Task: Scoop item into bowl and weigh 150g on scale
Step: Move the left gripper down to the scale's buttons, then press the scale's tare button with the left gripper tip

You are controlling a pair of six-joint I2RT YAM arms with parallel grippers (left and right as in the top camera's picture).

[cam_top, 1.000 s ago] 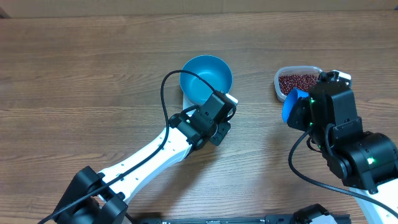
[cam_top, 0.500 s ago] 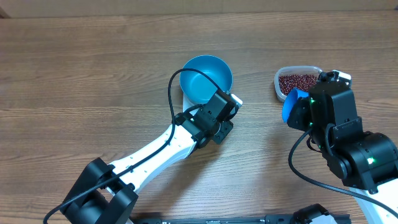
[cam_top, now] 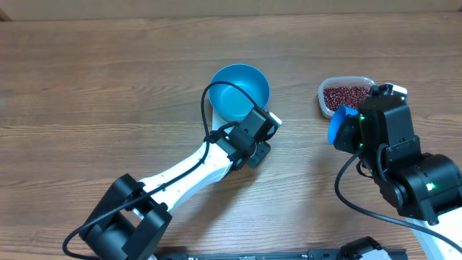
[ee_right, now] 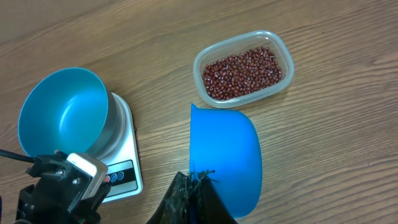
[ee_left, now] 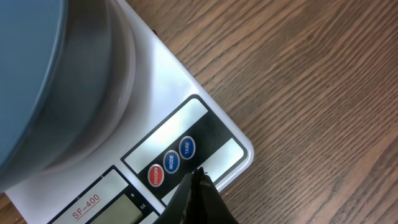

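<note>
The blue bowl (cam_top: 240, 92) (ee_right: 62, 115) stands empty on the white scale (ee_right: 124, 158) (ee_left: 186, 99). My left gripper (ee_left: 198, 176) is shut and holds nothing. Its tip hovers over the scale's button strip, just beside the blue TARE button (ee_left: 187, 147). The bowl's wall (ee_left: 31, 74) fills the left of the left wrist view. My right gripper (ee_right: 200, 177) is shut on the handle of the small blue scoop (ee_right: 227, 155) (cam_top: 338, 124), which shows no beans on it. The red-brown beans (ee_right: 242, 65) (cam_top: 345, 94) lie in a clear tub just beyond the scoop.
The clear tub (ee_right: 283, 46) sits to the right of the scale. Bare wooden tabletop (cam_top: 108, 87) surrounds everything. The left arm (cam_top: 188, 170) runs diagonally from the front edge up to the scale.
The left arm has pushed a little further toward the scale, bringing its tip over the button strip. The right arm and the scoop have not moved.
</note>
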